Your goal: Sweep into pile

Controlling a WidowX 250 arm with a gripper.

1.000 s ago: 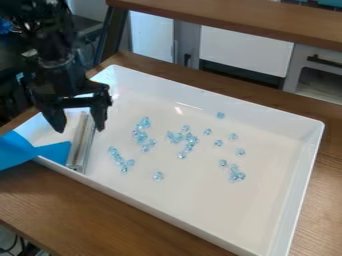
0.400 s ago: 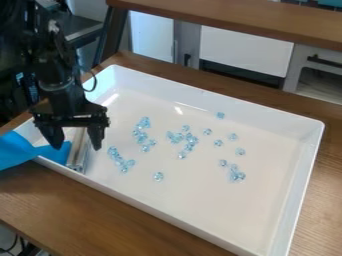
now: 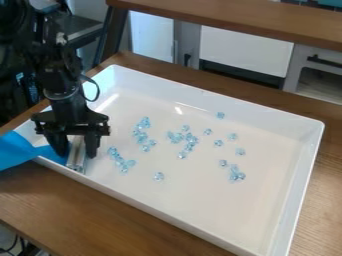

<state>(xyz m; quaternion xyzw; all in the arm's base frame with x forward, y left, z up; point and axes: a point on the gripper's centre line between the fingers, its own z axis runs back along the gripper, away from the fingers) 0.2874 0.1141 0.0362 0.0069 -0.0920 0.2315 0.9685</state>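
At the tray's left end, the black gripper [image 3: 77, 152] is low down and still partly open around a silver bar-like tool [image 3: 77, 159], one finger on each side. The lower end of this tool shows below the fingers, close to the tray's near left wall; its upper part is behind the gripper. Small light-blue clear pieces [image 3: 143, 135] lie scattered over the white tray [image 3: 304, 175]. Some are clustered left of the middle and around the middle [image 3: 190, 143], with others to the right [image 3: 236, 175] and a lone one near the far wall [image 3: 220, 115].
A blue cloth or sheet [image 3: 17, 152] hangs over the tray's left corner, beside the tool. Raised white walls surround the tray on a wooden table [image 3: 87, 200]. Behind stand a wooden shelf [image 3: 234, 17] and white cabinets [image 3: 244, 50].
My gripper has come down around the silver tool, and its fingers have drawn closer together on either side of it. The blue pieces look the same as before.
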